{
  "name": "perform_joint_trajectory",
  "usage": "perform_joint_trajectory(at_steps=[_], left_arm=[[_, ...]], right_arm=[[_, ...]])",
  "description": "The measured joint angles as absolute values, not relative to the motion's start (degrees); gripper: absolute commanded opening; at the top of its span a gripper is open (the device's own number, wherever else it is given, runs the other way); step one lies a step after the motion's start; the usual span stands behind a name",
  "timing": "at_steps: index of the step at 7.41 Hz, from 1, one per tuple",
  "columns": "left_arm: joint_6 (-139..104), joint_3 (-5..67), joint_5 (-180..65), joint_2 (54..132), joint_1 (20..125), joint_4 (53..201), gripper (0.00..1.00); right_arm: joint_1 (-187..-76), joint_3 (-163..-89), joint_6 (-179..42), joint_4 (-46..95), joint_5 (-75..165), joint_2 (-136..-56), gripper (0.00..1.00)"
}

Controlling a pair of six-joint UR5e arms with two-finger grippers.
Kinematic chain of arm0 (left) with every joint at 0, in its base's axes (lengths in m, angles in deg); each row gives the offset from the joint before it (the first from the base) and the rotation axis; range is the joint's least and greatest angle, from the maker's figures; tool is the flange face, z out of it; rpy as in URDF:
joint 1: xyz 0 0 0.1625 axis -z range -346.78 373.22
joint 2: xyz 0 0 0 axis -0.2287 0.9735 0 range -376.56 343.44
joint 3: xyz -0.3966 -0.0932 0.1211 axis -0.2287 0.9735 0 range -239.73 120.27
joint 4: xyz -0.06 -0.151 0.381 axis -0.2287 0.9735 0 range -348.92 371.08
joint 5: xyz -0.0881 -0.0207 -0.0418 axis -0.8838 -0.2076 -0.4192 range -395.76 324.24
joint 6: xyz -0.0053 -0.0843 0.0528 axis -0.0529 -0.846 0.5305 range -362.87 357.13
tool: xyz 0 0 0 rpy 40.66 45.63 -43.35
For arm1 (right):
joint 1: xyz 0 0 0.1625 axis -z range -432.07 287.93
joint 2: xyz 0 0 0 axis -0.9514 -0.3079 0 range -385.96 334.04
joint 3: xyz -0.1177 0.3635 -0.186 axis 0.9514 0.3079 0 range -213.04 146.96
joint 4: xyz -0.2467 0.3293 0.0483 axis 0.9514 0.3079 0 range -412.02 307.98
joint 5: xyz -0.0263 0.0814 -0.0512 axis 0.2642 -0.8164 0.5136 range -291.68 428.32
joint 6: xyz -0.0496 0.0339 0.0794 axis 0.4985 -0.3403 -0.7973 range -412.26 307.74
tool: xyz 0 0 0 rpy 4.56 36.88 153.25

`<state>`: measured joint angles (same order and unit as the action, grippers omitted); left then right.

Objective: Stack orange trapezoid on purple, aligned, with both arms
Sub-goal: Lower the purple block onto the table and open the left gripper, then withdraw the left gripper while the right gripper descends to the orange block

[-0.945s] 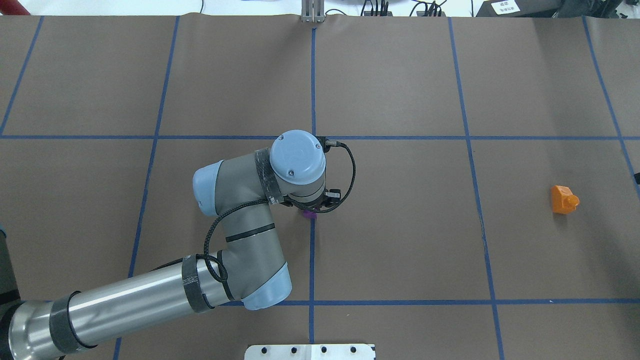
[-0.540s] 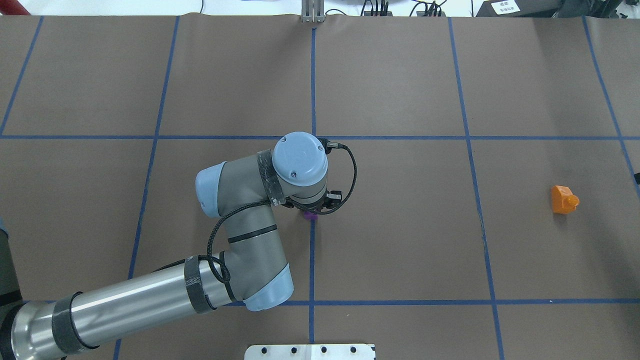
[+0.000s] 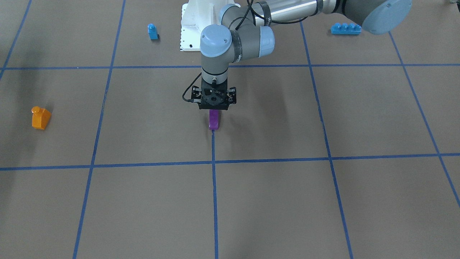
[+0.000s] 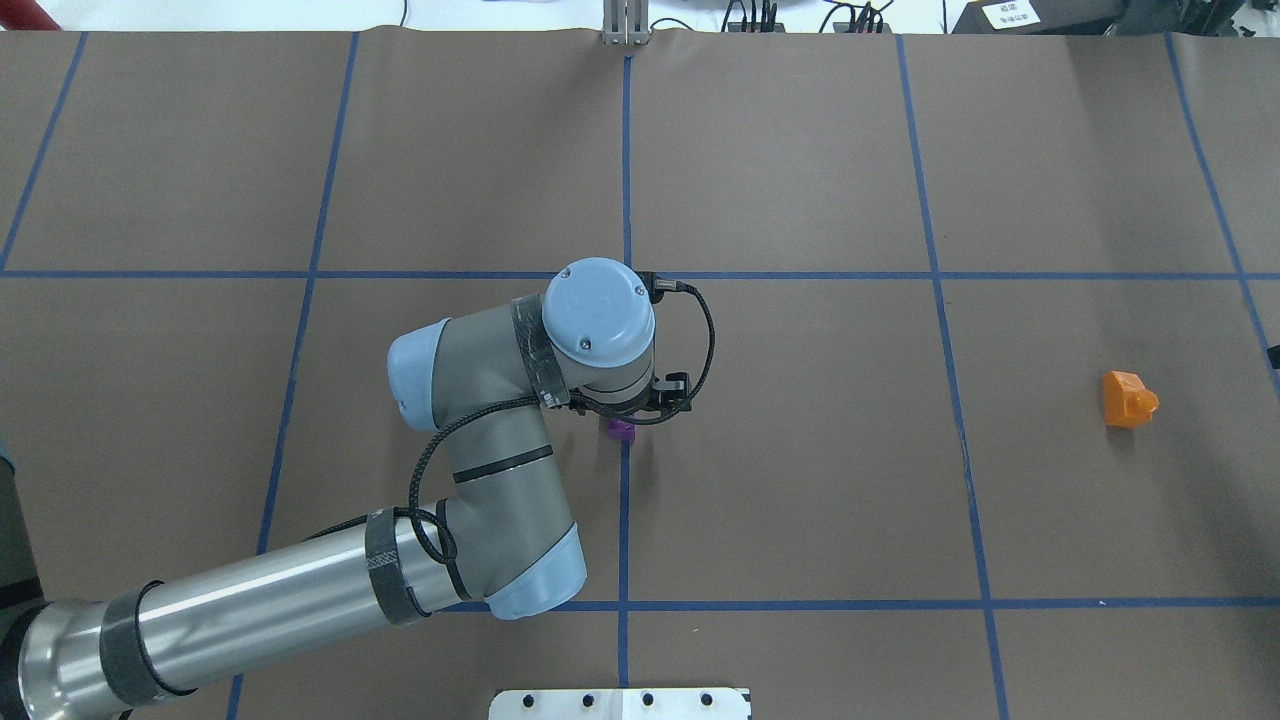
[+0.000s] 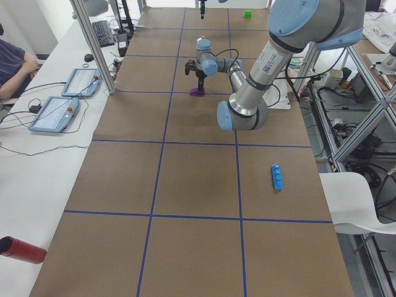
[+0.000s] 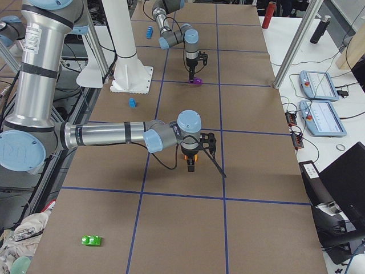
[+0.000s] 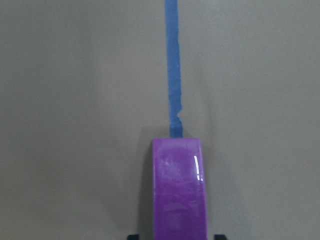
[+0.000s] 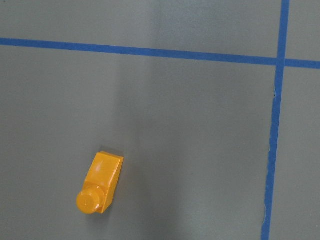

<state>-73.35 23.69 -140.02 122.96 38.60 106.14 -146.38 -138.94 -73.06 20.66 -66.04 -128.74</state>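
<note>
The purple block [image 3: 213, 119] is on the table under my open left gripper [image 3: 214, 109], by the end of a blue tape line. It fills the bottom of the left wrist view [image 7: 178, 190], with the fingertips [image 7: 132, 236] just showing on either side. The overhead view shows only a sliver of the purple block [image 4: 622, 428] under the wrist. The orange trapezoid [image 4: 1130, 399] lies on its side far to the right, also in the right wrist view [image 8: 100, 183]. My right gripper [image 6: 191, 165] hangs above it; I cannot tell if it is open or shut.
A blue single-stud block [image 3: 152, 31] and a long blue brick [image 3: 345, 28] lie near the white base [image 3: 190, 28]. A green block [image 6: 90, 240] sits at the table's right end. Tablets [image 5: 54, 114] lie on the side bench.
My left wrist has shifted a few pixels and turned slightly, with the purple block still under it. The orange trapezoid has not moved.
</note>
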Motion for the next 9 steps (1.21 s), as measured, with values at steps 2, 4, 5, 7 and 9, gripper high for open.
perform_joint_trajectory(at_steps=[2,4,5,7,9], left_arm=[[-71.45,34.66,-142.69,118.07,40.93,101.02,0.99],[-62.28,53.29,-145.05,104.37,43.81,94.78,0.99],[-56.65,60.38,-146.33,97.19,46.10,93.82,0.99],[-42.39,66.58,-153.96,86.75,55.00,93.51,1.00],[-29.56,67.63,-160.76,80.16,63.35,93.52,1.00]], right_arm=[[-145.17,-138.99,-73.18,20.59,-66.27,-128.54,1.00],[-142.21,-138.97,-75.13,19.59,-66.09,-128.22,1.00],[-140.41,-138.85,-79.66,17.53,-65.29,-128.20,1.00],[-134.06,-138.54,-93.98,10.95,-60.00,-128.13,1.00],[-128.64,-136.84,-101.45,6.00,-54.85,-127.70,1.00]])
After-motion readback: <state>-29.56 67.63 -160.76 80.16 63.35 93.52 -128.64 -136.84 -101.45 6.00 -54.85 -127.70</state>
